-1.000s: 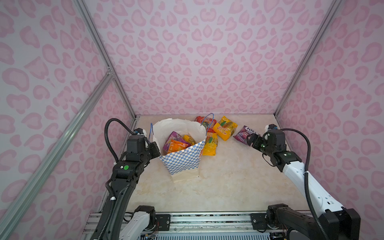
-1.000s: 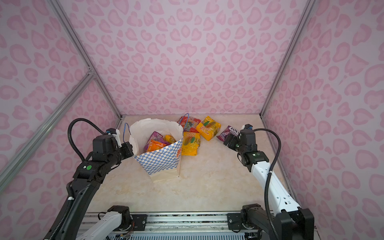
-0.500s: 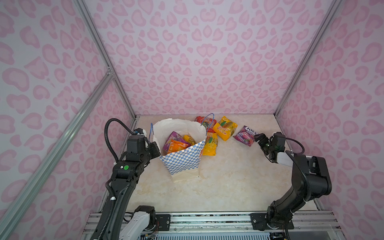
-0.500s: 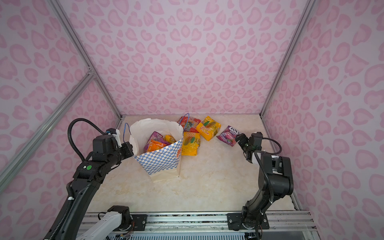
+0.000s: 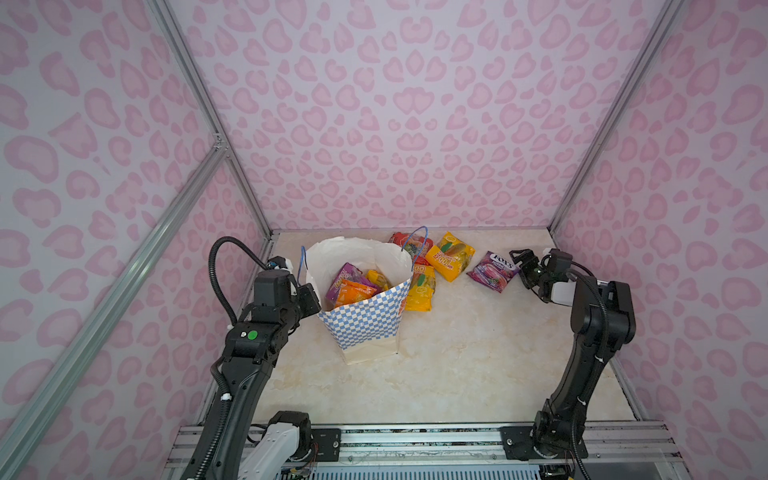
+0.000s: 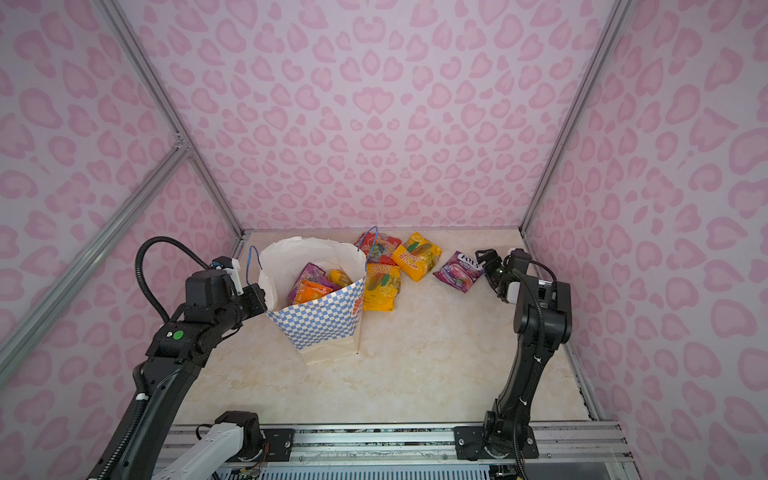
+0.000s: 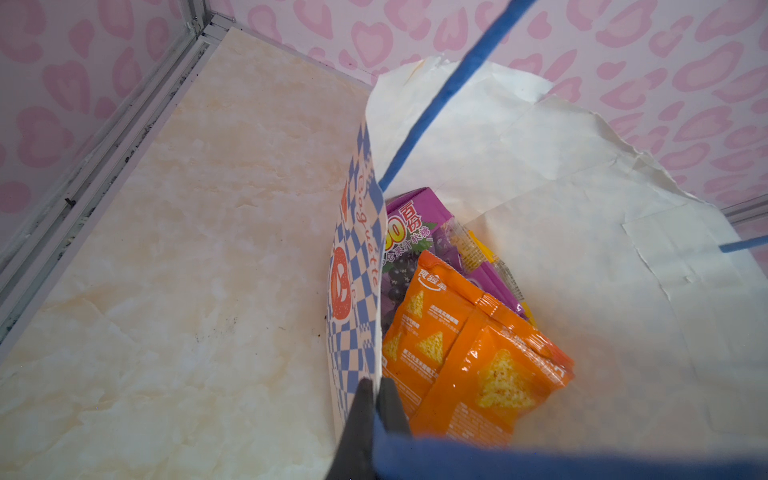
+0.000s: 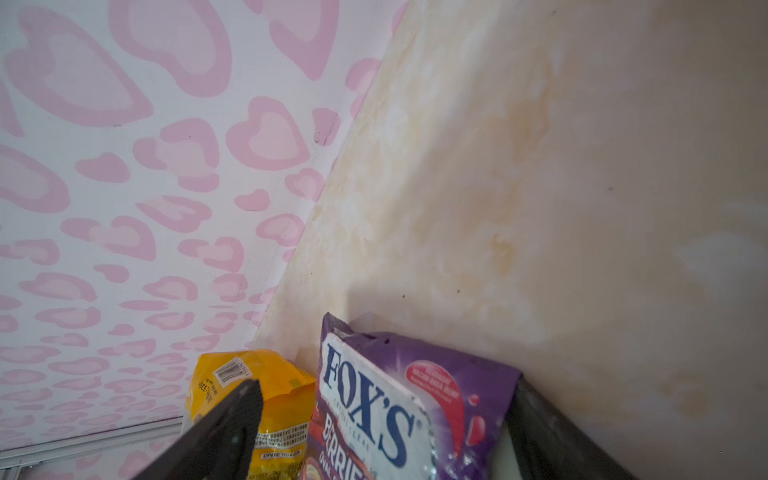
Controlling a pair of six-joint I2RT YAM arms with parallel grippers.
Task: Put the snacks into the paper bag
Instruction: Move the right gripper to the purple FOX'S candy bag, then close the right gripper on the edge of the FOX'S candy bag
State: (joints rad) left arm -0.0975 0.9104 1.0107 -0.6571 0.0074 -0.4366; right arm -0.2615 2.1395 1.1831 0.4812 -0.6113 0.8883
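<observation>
Marbled tabletop (image 5: 457,365) is carrying one paper bag (image 5: 365,328) at ten o'clock, three snacks (image 5: 353,291) showing inside, four lying outside between twelve and two. Left gripper (image 7: 376,390) is pinching the bag's rim; right gripper (image 5: 524,266) is gaping astride the FOX'S packet (image 5: 493,271).

Legible markings found on the bag and four packets.
The purple candy packet (image 8: 374,415) reads "FOX'S" in blue on a white panel, with "BERRIE…" below it, cut off at the frame edge. The yellow packet (image 8: 282,386) beside it bears a barcode whose digits are illegible. The paper bag (image 7: 353,249) shows red script "…aguette" on its checkered band. Inside the bag, the grape-printed purple packet (image 7: 415,224) shows "00" and Chinese characters. The orange packet (image 7: 436,332) carries Chinese print too small to read.
</observation>
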